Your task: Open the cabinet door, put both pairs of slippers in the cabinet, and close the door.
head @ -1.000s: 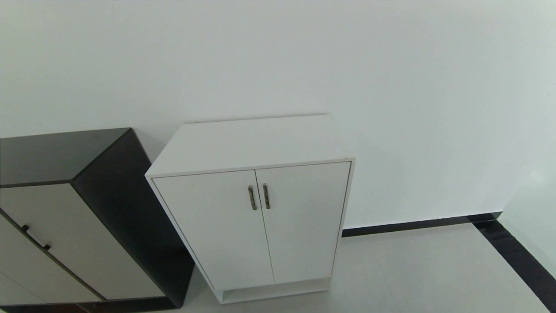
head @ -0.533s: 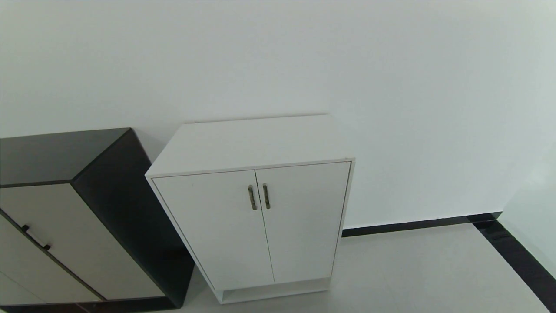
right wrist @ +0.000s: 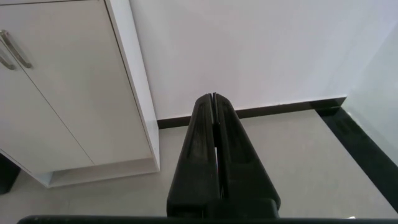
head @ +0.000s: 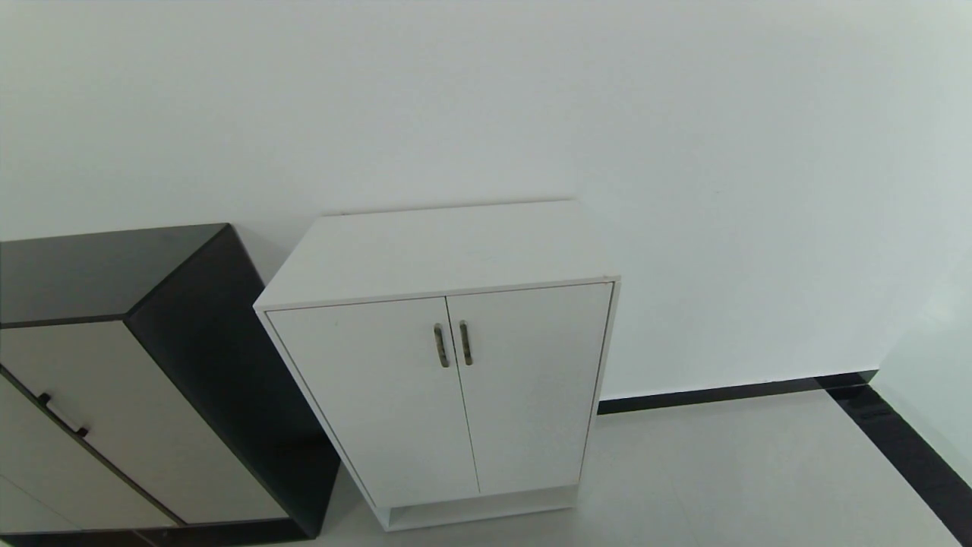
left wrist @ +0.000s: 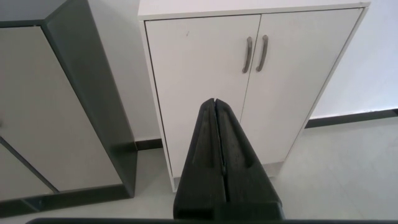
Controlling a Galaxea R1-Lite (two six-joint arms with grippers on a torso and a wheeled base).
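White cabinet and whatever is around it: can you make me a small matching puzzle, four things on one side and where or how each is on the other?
Things
1. white cabinet doors
2. dark cabinet
3. left gripper
4. black skirting strip

Place or state
A. shut, pointing toward the white cabinet
B. along the foot of the wall
C. both closed, handles side by side
D. beside the white cabinet, on the robot's left

Pairs: 1-C, 2-D, 3-A, 4-B
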